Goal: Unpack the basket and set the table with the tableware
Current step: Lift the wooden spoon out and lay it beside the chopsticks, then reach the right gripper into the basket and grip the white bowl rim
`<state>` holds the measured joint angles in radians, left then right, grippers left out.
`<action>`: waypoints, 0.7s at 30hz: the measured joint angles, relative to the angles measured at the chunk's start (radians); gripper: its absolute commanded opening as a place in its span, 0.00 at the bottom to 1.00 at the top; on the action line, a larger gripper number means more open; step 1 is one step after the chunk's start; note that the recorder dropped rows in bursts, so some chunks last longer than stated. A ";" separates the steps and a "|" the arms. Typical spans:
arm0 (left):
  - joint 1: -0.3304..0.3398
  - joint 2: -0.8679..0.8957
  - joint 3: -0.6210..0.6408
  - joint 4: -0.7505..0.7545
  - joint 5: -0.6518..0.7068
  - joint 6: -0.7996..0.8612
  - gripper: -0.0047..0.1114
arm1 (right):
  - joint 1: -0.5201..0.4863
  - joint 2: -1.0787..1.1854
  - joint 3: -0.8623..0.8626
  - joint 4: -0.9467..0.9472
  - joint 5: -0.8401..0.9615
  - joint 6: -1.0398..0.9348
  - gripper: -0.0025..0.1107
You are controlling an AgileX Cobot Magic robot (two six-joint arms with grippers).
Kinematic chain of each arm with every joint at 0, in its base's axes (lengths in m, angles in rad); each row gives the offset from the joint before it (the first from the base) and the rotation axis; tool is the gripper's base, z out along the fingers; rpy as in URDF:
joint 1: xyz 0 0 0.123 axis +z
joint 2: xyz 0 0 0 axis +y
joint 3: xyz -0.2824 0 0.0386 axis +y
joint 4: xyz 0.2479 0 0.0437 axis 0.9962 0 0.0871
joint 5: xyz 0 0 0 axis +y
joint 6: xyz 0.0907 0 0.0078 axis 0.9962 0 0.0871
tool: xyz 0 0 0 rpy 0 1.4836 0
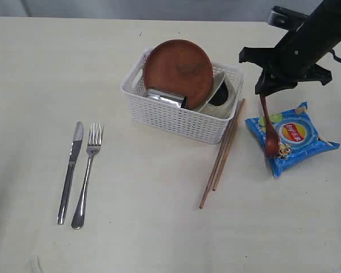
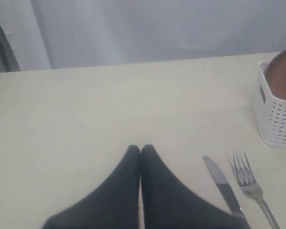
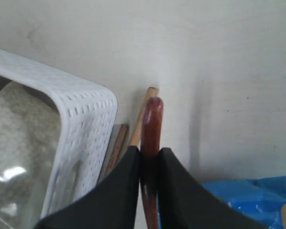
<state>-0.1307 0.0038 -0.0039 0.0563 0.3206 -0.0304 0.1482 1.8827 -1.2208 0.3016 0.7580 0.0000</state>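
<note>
Basket (image 1: 176, 120) sits on the bench (image 1: 159, 233) with plate (image 1: 178, 65), cup (image 1: 166, 98) and bowl (image 1: 217, 96) inside (plate leaning over the cup). Knife (image 1: 71, 170) and fork (image 1: 88, 170) lie side by side well to its left. The chopsticks (image 1: 223, 153) are just beside its right wall, and the chip packet (image 1: 295, 139) is further right with the spoon (image 1: 267, 129) over it.

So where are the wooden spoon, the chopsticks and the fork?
wooden spoon (image 1: 266, 122), exterior view, on its handle.
chopsticks (image 1: 223, 152), exterior view, midway along the pair.
fork (image 1: 87, 176), exterior view, on its handle.
</note>
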 measured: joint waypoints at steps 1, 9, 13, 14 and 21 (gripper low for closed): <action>0.000 0.000 0.000 0.000 0.000 0.000 0.04 | 0.000 0.005 0.000 0.000 0.000 0.000 0.23; 0.000 0.000 0.000 0.000 0.000 0.000 0.04 | 0.000 -0.017 -0.021 0.002 0.000 -0.057 0.48; 0.000 0.000 0.000 0.000 0.000 0.000 0.04 | 0.011 -0.091 -0.116 0.004 0.095 -0.067 0.48; 0.000 0.000 0.000 0.000 0.000 0.000 0.04 | 0.023 -0.101 -0.139 -0.004 0.127 -0.067 0.48; 0.000 0.000 0.000 0.000 0.000 0.000 0.04 | 0.201 -0.113 -0.198 -0.202 0.304 0.087 0.48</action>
<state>-0.1307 0.0038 -0.0039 0.0563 0.3206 -0.0304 0.3491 1.7695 -1.4189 0.0995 1.0623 0.0865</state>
